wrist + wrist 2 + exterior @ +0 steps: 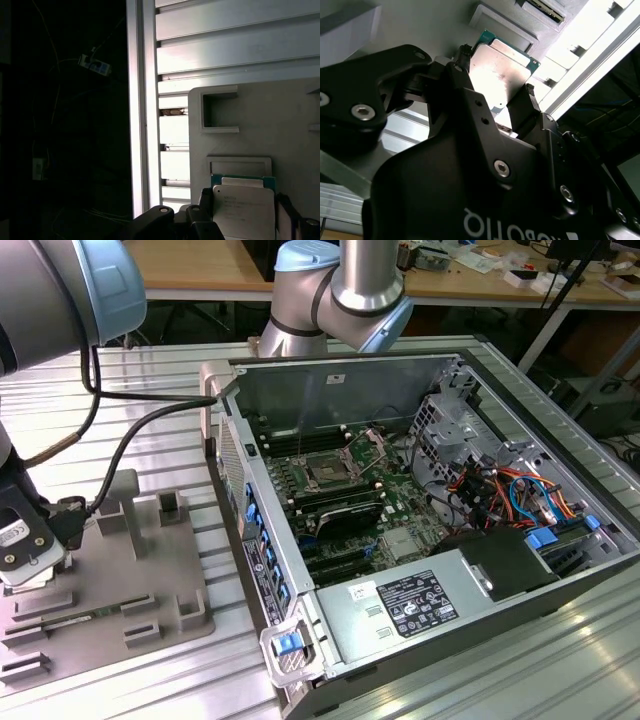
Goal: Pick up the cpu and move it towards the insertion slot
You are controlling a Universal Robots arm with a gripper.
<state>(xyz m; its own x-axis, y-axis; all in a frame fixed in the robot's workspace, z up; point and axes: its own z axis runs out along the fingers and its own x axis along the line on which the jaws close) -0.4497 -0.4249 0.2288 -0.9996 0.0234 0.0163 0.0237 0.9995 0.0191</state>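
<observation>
To the exterior view's right of the grey tray [175,575] stands the open computer case [340,368], the insertion slot [328,470] inside it well apart from the tray, while over the tray's opposite end the gripper [496,75] is clamped on the cpu [502,70], fingers [531,100] against its opposite edges.

The cpu [243,210] is silvery-white — teal-green at its edge; the tray [110,570] plain grey (insertion slot [328,471] dark, board [400,495] green).

The arm [345,285] bends over and reaches down at the exterior view's left, wrist low. In the second wrist view its tool [496,75] has both black fingers [530,97] clamped against opposite edges of the cpu [506,64].
</observation>
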